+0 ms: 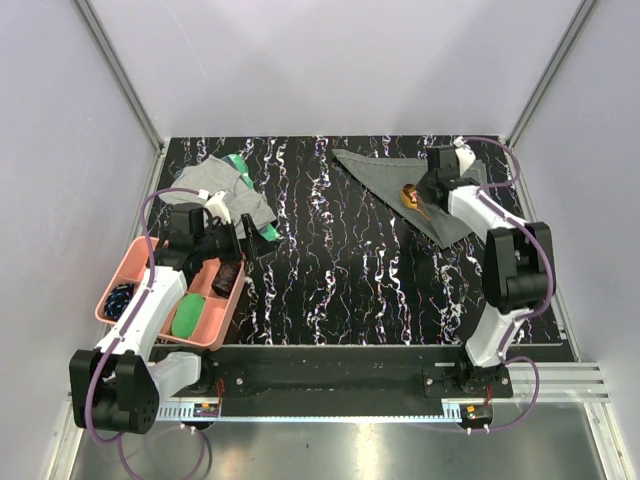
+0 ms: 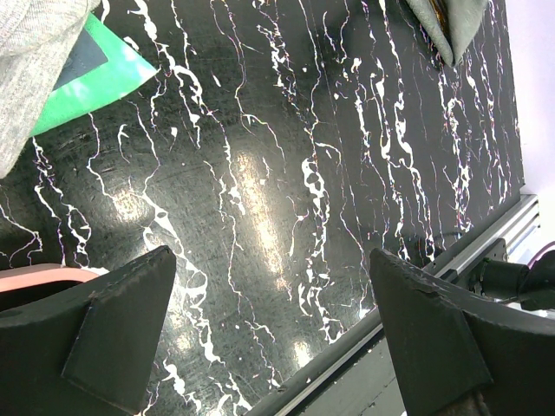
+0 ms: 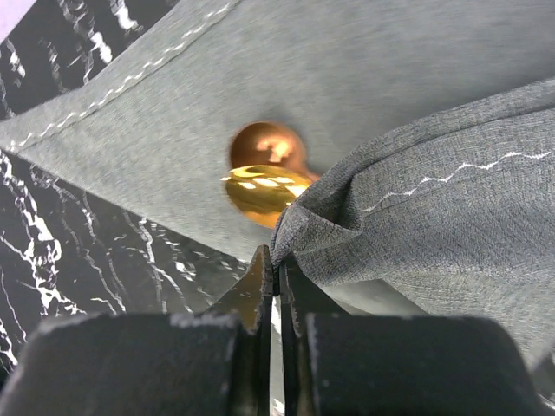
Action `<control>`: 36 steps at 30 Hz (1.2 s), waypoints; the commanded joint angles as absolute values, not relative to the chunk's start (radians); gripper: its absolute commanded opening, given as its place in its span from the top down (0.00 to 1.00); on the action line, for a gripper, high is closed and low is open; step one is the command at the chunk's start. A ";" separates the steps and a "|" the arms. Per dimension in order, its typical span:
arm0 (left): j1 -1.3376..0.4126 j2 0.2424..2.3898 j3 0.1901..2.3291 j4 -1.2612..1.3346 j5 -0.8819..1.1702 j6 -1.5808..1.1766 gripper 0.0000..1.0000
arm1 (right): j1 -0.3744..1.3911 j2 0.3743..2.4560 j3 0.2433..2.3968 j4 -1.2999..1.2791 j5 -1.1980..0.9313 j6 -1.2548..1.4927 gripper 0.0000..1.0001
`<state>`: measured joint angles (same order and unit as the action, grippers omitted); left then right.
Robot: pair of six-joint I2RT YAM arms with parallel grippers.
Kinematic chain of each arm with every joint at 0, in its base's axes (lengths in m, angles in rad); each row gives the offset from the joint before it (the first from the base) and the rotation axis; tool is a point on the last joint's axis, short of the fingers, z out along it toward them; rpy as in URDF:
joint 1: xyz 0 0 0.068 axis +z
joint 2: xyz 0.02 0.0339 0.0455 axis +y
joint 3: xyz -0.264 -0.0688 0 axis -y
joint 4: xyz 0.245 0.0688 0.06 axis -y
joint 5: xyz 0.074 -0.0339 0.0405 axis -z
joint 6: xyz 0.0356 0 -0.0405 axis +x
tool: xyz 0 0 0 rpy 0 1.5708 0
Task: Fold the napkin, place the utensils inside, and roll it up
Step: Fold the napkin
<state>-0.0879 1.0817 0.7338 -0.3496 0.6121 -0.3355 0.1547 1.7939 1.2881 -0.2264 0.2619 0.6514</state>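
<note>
The dark grey napkin (image 1: 380, 170) lies at the back right of the table as a folded triangle. In the right wrist view the napkin (image 3: 347, 78) has two utensils on it: a copper spoon bowl (image 3: 267, 146) and a gold spoon bowl (image 3: 260, 191), their handles hidden under a raised fold. My right gripper (image 3: 277, 260) is shut on the edge of that fold, just beside the spoons (image 1: 411, 196). My left gripper (image 2: 273, 321) hangs open over bare table by the pink tray, with nothing between its fingers.
A pink tray (image 1: 128, 262) at the near left holds a green item (image 1: 188, 315) and dark items. A lighter grey cloth (image 1: 215, 185) lies over a green item (image 1: 240, 165) at the back left. The table's front rail (image 2: 416, 277) runs near the left gripper.
</note>
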 commanded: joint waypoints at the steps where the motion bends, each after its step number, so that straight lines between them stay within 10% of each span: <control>1: -0.092 1.078 0.779 -0.324 0.603 -0.316 0.04 | 0.182 1.871 1.393 -0.172 0.265 0.637 1.00; 32: -0.092 1.089 0.781 -0.325 0.588 -0.313 0.04 | 0.253 2.006 1.470 -0.109 0.190 0.657 1.00; 36: -0.094 1.089 0.781 -0.328 0.588 -0.313 0.04 | 0.255 2.034 1.488 -0.109 0.201 0.655 0.78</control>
<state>-0.0879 1.0821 0.7338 -0.3504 0.5999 -0.3290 0.2405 2.0109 1.4254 -0.1543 0.2073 0.6533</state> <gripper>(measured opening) 0.961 0.094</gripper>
